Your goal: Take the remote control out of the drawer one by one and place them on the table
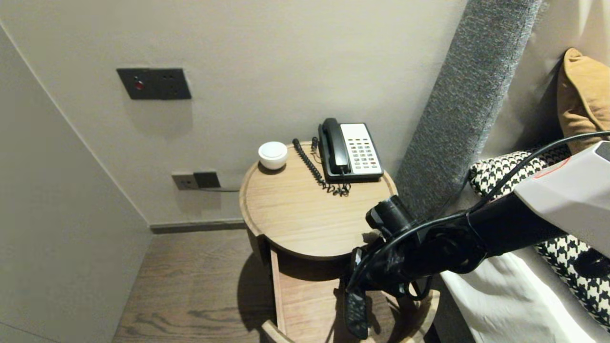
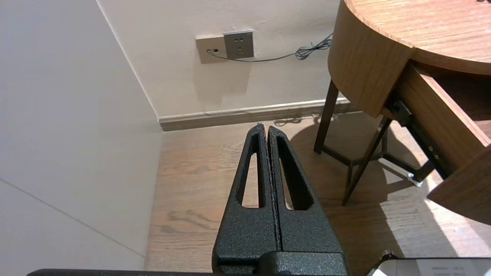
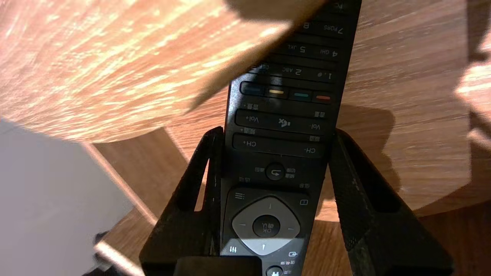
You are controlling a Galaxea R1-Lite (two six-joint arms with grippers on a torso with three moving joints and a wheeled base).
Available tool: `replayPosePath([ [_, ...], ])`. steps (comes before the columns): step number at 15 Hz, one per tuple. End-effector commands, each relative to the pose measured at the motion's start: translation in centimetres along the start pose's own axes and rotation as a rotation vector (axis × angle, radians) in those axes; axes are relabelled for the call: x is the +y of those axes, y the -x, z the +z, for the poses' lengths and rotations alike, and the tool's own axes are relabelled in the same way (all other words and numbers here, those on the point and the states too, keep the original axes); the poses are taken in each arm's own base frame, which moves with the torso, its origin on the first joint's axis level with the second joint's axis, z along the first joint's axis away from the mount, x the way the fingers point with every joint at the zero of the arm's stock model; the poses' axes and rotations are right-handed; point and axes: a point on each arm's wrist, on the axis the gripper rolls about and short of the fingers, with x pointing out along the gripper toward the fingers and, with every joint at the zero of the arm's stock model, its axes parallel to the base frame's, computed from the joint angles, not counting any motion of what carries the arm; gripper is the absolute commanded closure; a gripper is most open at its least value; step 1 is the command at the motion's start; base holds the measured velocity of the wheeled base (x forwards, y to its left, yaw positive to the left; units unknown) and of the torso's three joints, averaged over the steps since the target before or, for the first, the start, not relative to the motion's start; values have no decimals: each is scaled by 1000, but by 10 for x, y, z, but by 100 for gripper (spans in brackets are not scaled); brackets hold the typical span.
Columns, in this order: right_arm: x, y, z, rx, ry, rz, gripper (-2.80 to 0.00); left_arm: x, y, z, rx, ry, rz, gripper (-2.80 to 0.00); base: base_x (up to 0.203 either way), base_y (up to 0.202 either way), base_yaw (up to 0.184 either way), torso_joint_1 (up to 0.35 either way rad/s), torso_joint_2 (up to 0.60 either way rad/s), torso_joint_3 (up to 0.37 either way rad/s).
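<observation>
Head view, lower centre-right of frame: right gripper (image 1: 357,282), pointing down, jaws about half spread and clamped on the long edges of a black TV remote control (image 1: 356,314). Hangs lengthwise below the fingers, over the pulled-out drawer (image 1: 305,305) at bottom centre; contact with the drawer floor not discernible.

Right wrist view: same TV remote control (image 3: 282,115) running up the middle of the frame between both fingers (image 3: 356,199), number keys projecting past the tips, wood grain behind.

Head view, mid-frame, directly above the drawer: round wooden bedside table (image 1: 295,219). Near its upper edge, a black-and-white desk telephone (image 1: 351,151) with coiled cord (image 1: 312,166); left of these, a small white round container (image 1: 273,155). Right edge of frame: houndstooth cushion (image 1: 505,171).

Left wrist view, bottom centre: left gripper (image 2: 264,128), fingers pressed together, nothing between them, parked above the wood floor (image 2: 199,172). Wall socket (image 2: 238,44) at top centre.
</observation>
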Motion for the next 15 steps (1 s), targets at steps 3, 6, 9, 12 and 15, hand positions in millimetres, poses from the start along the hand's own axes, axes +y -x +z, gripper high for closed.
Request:
replayPosePath([
  [3,1,12,5,34,-34,36,0,0,0,0,-1,-1,0,0,0,0,0,0,0,0],
  [6,2,21,4,55,-45,56,0,0,0,0,0,-1,0,0,0,0,0,0,0,0],
  [9,2,29,1,79,-51,45,0,0,0,0,0,-1,0,0,0,0,0,0,0,0],
  [12,0,33,-6,123,-46,53,0,0,0,0,0,-1,0,0,0,0,0,0,0,0],
  [15,-1,43,-14,152,-20,78,0,0,0,0,0,-1,0,0,0,0,0,0,0,0],
])
